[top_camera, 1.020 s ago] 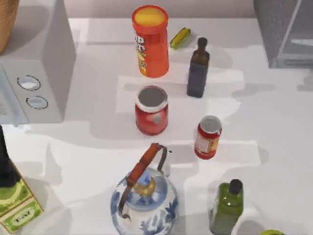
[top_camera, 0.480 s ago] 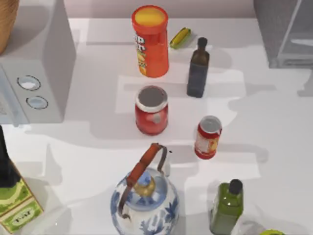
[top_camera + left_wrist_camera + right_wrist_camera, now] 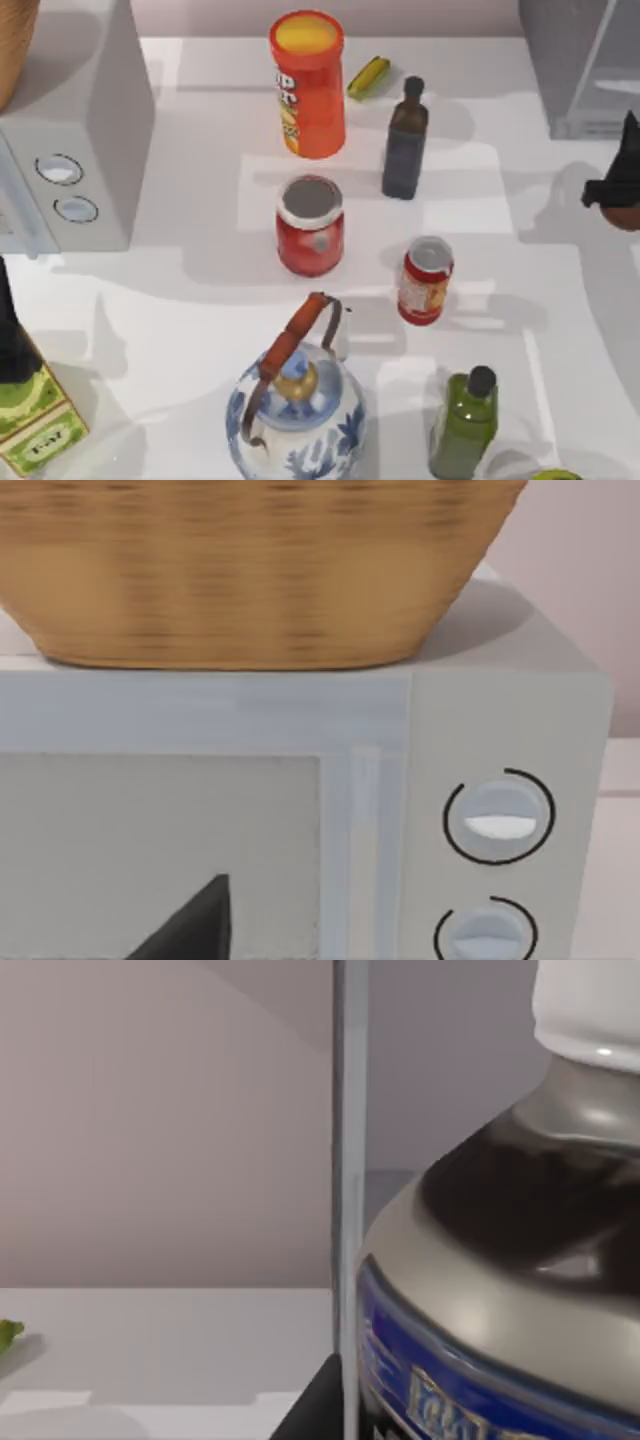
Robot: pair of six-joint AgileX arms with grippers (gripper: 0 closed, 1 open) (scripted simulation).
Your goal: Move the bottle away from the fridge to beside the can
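The brown-red bottle (image 3: 500,1260), with a white cap and a blue label, looms close in the right wrist view. In the top view a sliver of the bottle (image 3: 628,216) shows at the table's right edge, below the fridge (image 3: 575,70). My right gripper (image 3: 612,188) is over it, shut on it. The small red can (image 3: 426,280) stands upright right of the table's middle, well to the left of the bottle. My left gripper (image 3: 190,930) hangs parked in front of the pale box with two dials (image 3: 480,820).
An orange chips tube (image 3: 307,85), a dark slim bottle (image 3: 404,140) and a red grey-lidded tin (image 3: 310,225) stand behind the can. A blue-and-white kettle (image 3: 295,405) and a green bottle (image 3: 463,425) stand in front. A basket (image 3: 250,570) tops the dial box.
My right gripper has come into the top view from the right edge with the bottle in it, and its shadow has spread over the right of the table. Nothing else moved.
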